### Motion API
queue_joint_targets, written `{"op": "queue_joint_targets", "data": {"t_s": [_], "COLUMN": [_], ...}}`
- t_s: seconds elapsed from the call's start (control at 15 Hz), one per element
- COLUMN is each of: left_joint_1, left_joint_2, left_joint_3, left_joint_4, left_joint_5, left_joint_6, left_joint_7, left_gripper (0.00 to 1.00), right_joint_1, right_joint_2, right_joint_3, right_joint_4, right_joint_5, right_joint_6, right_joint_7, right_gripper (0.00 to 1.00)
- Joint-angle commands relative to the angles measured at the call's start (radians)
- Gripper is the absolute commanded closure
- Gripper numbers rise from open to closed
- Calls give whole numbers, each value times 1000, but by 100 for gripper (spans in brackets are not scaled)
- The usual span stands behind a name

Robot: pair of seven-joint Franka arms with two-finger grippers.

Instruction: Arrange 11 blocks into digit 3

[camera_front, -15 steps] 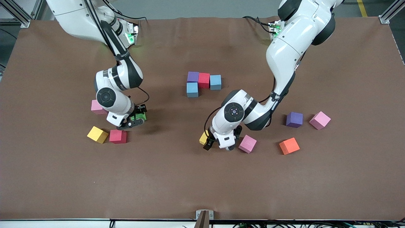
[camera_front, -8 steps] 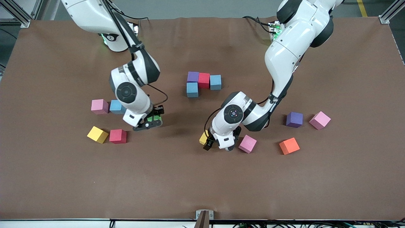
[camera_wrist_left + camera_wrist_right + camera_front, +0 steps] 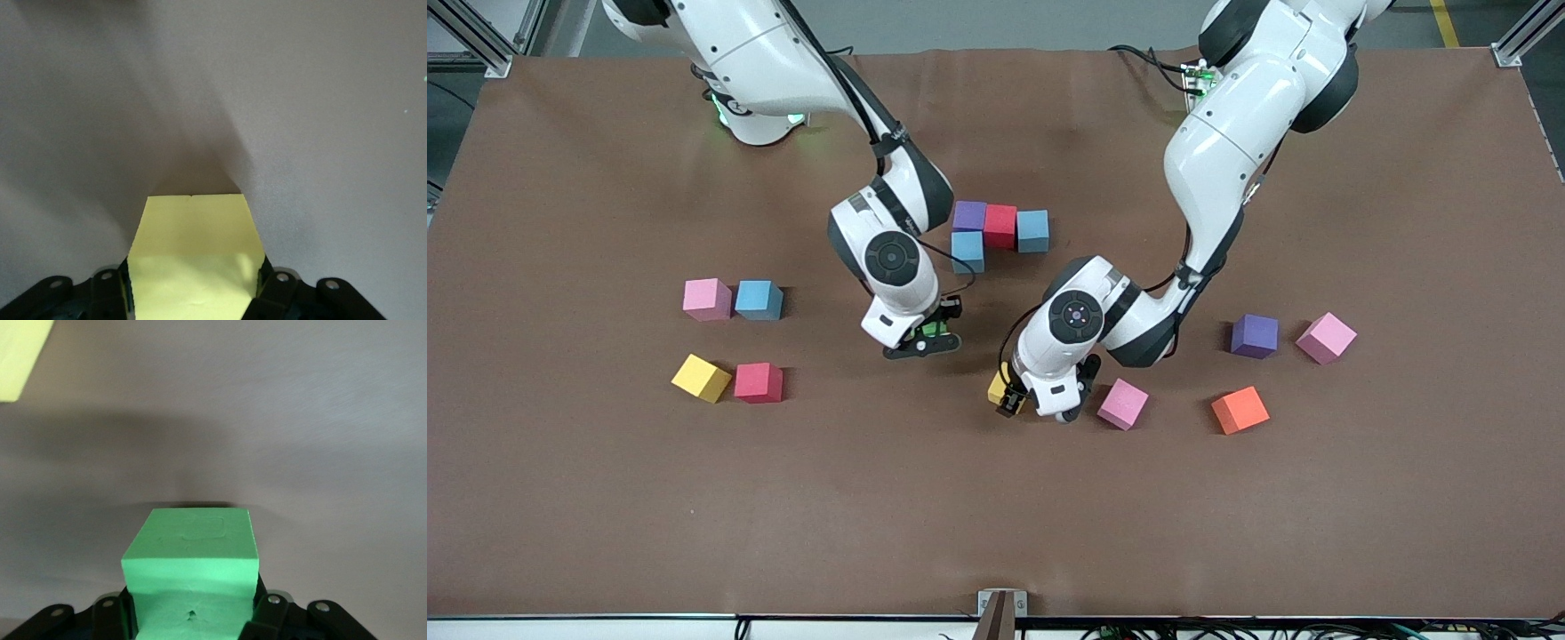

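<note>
four blocks [image 3: 997, 230] — purple, red and two blue — are clustered mid-table, while a green block [image 3: 192, 570] is clamped in the right gripper [image 3: 925, 339] over bare mat just nearer the camera, and a yellow block [image 3: 193, 257] is pinched by the left gripper [image 3: 1016, 396] — a pink block [image 3: 1122, 404] lies just beside it.

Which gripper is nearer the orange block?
Left. The left gripper, shut on a yellow block, is nearer the orange block; the right gripper, holding the green block, is farther off.
</note>
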Motion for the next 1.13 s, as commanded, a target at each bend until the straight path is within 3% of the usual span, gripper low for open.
{"op": "queue_joint_targets", "data": {"t_s": [0.0,0.13,0.4,0.67,1.06], "left_joint_1": [-10,-8,19,68,99], "left_joint_2": [-7,-11,-66,-123,-198], "left_joint_3": [25,25,38,27,28], "left_joint_4": [11,13,8,-2,-102], "left_joint_5": [-8,-8,-17,-17,-12], "left_joint_6": [17,38,6,-63,-139], "left_joint_7": [84,101,96,81,-182], "left_gripper": [79,90,99,98,99], "right_joint_1": [36,63,100,137,141], "right_joint_2": [17,23,22,19,6], "right_joint_3": [-7,-8,-8,-8,-8], "right_joint_4": [22,16,-13,-30,-78], "right_joint_5": [54,54,54,54,51], "right_joint_6": [24,27,22,19,12], "right_joint_7": [11,13,20,83,85], "right_gripper": [69,69,69,69,69]}}
